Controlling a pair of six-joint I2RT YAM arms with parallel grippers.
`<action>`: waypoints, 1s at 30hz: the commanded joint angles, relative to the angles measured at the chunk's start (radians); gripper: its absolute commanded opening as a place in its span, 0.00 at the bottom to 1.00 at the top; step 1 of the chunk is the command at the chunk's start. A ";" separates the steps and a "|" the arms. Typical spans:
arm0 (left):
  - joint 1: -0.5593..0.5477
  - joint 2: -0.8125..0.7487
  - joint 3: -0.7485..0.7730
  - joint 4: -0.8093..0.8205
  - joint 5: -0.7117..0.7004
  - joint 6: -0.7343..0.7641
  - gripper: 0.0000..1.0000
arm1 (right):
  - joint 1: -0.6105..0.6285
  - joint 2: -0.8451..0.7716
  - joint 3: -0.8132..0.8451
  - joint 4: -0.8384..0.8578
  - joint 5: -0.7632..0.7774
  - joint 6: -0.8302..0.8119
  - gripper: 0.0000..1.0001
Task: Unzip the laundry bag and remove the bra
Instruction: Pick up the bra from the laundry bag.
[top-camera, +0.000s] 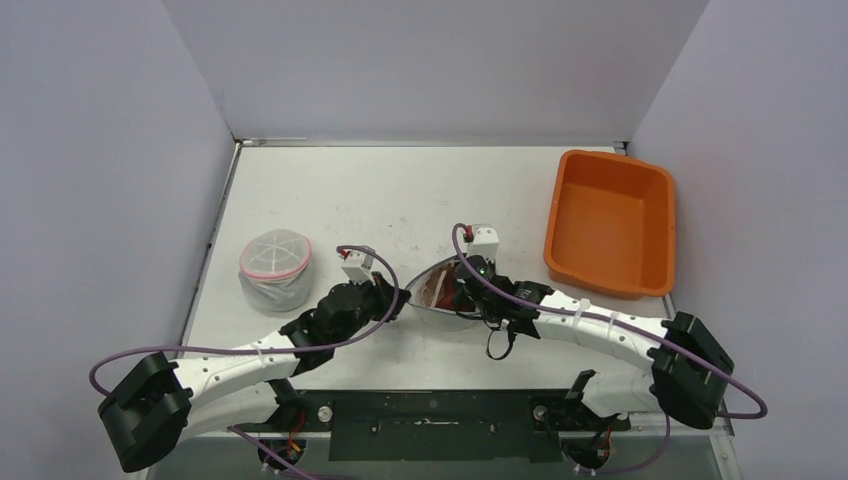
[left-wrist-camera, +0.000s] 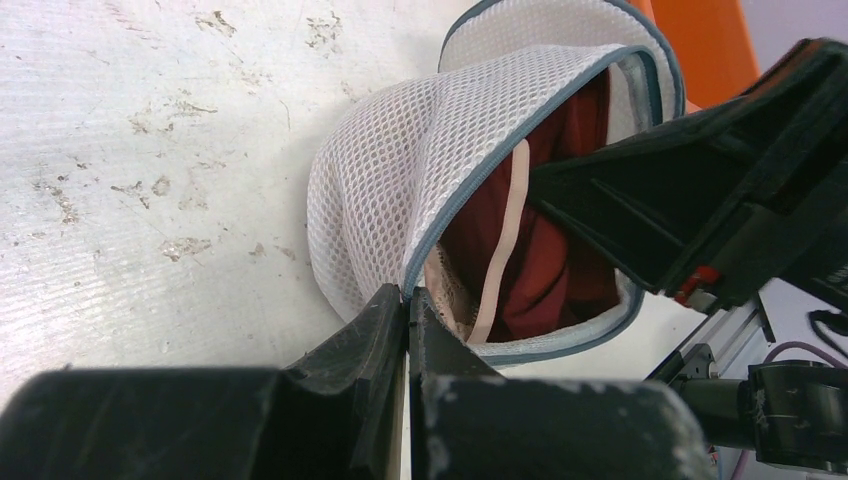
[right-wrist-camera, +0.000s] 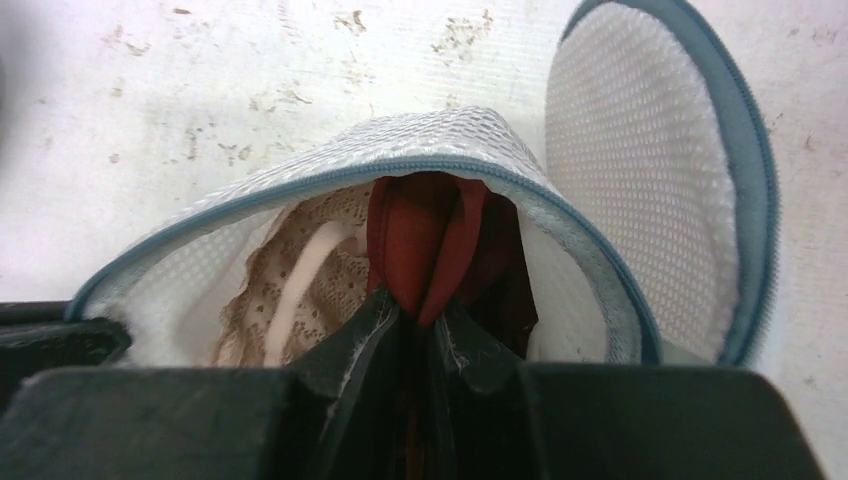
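Spotted round mesh hamper (top-camera: 275, 268) far left, well apart; found left gripper (left-wrist-camera: 408, 315) pinched shut on zip rim of laundry bag (left-wrist-camera: 400, 170), at centre, mouth gaping open; caught right gripper (right-wrist-camera: 418, 315) reaching into that mouth, jaws clamped on red fold of bra (right-wrist-camera: 420, 230), inside the bag; noted orange tub (top-camera: 610, 225) far right.

No legible text, labels or numbers anywhere
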 joint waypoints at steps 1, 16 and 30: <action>-0.005 -0.025 0.027 -0.001 -0.024 0.007 0.00 | 0.019 -0.102 0.082 -0.036 -0.027 -0.117 0.05; -0.004 -0.023 0.080 -0.054 -0.063 -0.020 0.00 | 0.022 -0.306 0.139 0.023 -0.344 -0.265 0.05; -0.005 -0.037 0.115 -0.076 -0.064 -0.035 0.00 | 0.005 -0.403 0.073 0.348 -0.509 -0.170 0.05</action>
